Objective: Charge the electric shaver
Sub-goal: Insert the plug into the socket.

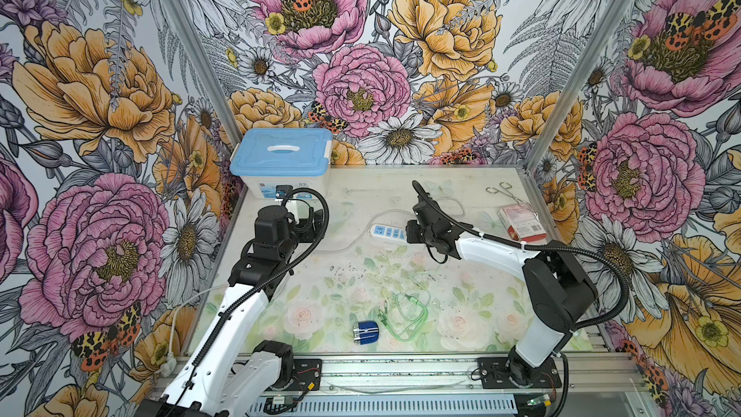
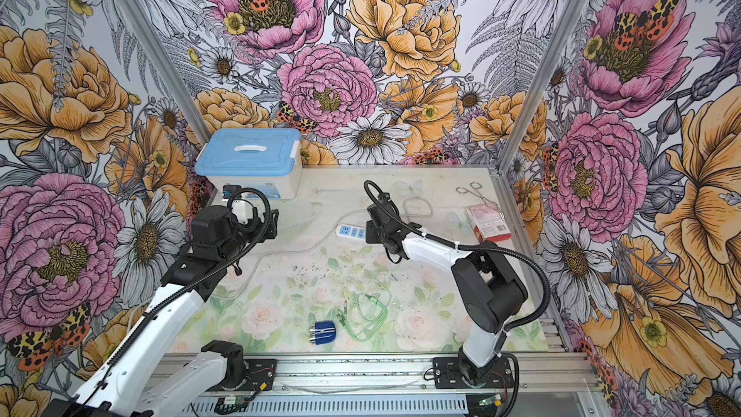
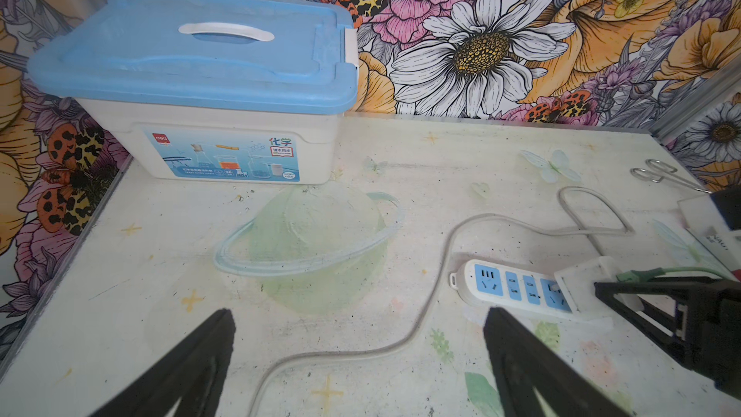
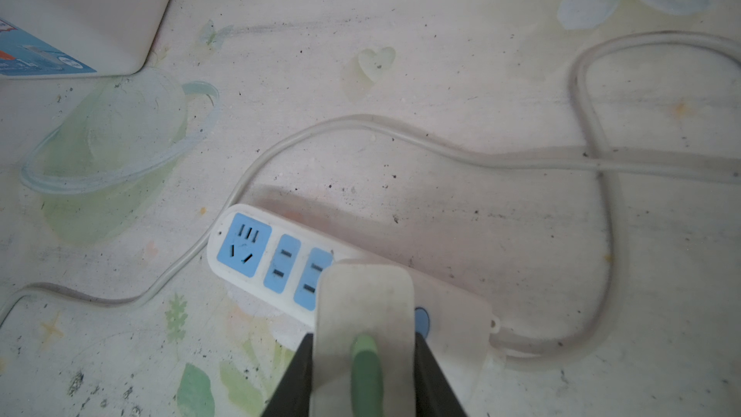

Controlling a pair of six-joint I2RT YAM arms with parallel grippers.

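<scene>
Black fingers (image 4: 294, 383) of the right gripper (image 4: 363, 336) pinched the white charger plug (image 4: 365, 294) from both sides, the jaws narrowed to the width of its body. A green connector (image 4: 365, 363) sat in the back face of the plug, between the fingers. The plug was held tilted over one end of the white power strip (image 4: 256, 250), covering the socket next to the round blue switch (image 4: 422, 320). Whether its prongs were seated could not be told. The strip's pale cord (image 4: 361, 119) looped across the floral table (image 1: 361, 194) behind it.

The left gripper (image 3: 357, 310) hovered above the table with its jaws spread wide and nothing between them. It was near the blue-lidded storage box (image 3: 192, 54) in the back-left corner.

The electric shaver (image 1: 365, 332) lay on its side near the table's front edge, its silver end toward the left arm's side. It was just beside a loose coil of green cable (image 1: 415, 314) and well apart from both grippers. Metal forceps (image 1: 506, 190) and a red-and-white carton (image 1: 521, 226) lay by the right wall.
</scene>
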